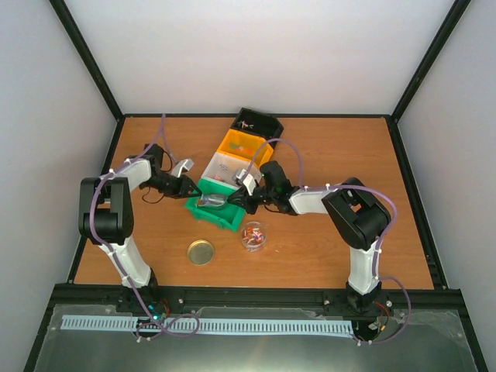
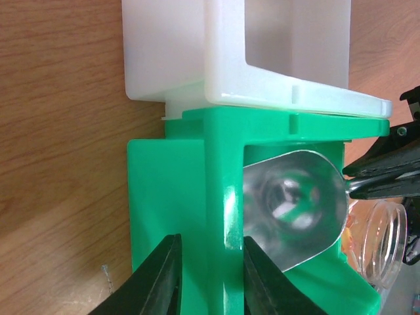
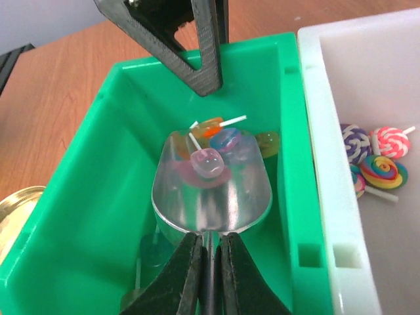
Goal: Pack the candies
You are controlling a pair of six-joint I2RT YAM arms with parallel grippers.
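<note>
Candies (image 3: 209,161) sit in the metal scoop (image 3: 216,203), low inside the green bin (image 3: 79,197) on the counter (image 3: 59,79); right jaws clamp the scoop's handle; left jaws straddle the bin's wall; more lie in the white bin (image 3: 315,131).

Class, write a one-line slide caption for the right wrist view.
Right gripper holds a metal scoop of candies inside the green bin, beside a white bin of swirl lollipops.

A robot lab's test booth: plain white walls (image 1: 256,46) framed by black posts (image 1: 85,58) enclose a wooden table (image 1: 333,155), with the left arm (image 1: 105,213) and right arm (image 1: 353,213) bolted to a black rail (image 1: 256,296) along its near edge
</note>
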